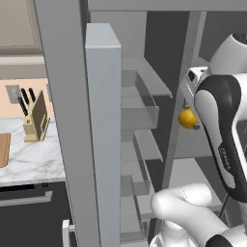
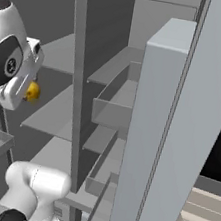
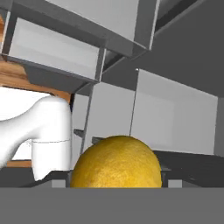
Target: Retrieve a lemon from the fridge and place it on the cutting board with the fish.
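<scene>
Clamping the lemon (image 3: 116, 162), apparently, the gripper (image 1: 190, 118) hangs before the fridge (image 1: 144, 144) shelves.

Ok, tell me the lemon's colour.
Yellow, with a finely speckled skin; the lemon shows best in the hand view.

The white arm rises from its base, elbow bent low, forearm upright, wrist reaching forward. The gripper (image 1: 189, 116) has its 2 jaws clamped on the lemon (image 1: 187, 118), held in mid-air.
</scene>
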